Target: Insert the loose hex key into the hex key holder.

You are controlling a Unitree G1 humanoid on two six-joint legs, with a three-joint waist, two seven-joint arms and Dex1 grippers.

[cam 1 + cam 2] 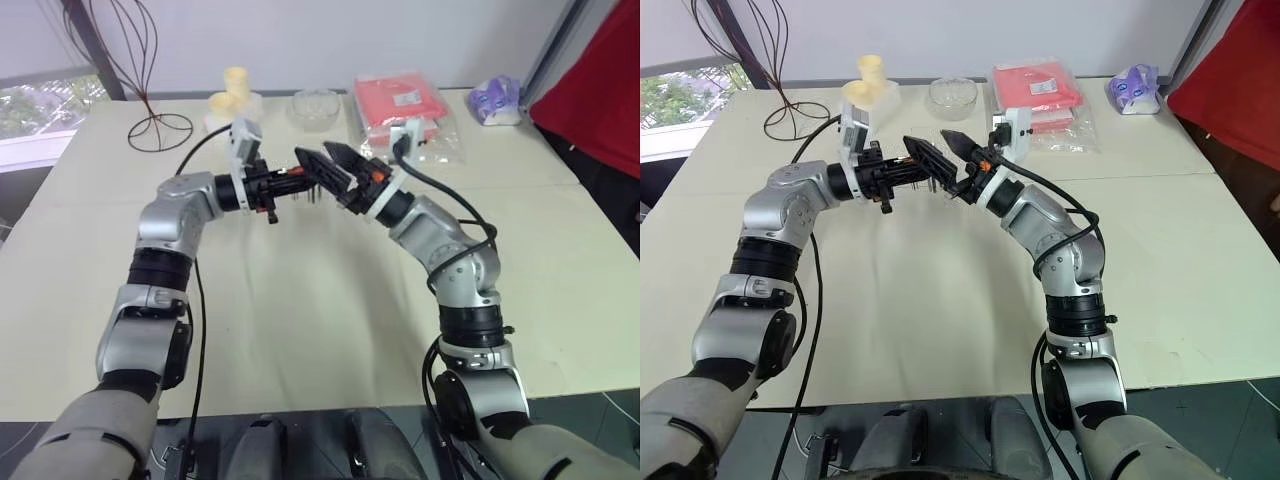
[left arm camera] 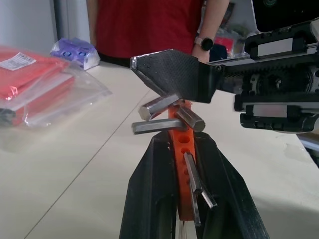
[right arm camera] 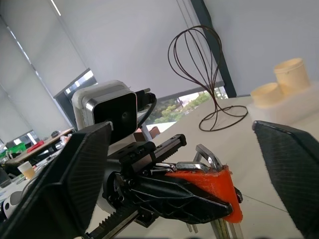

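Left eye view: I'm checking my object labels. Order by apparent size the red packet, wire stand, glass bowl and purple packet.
Largest to smallest:
1. wire stand
2. red packet
3. glass bowl, purple packet: look alike, unranked.

An office or lab room is showing here: roller blinds [image 3: 60,45] are hanging behind the pale table [image 1: 300,300], with cluttered desks [image 3: 30,149] sitting beyond it.

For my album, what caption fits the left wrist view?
Left pincer clamps the orange hex key holder, keys bristling, while the right pincer hangs open above.
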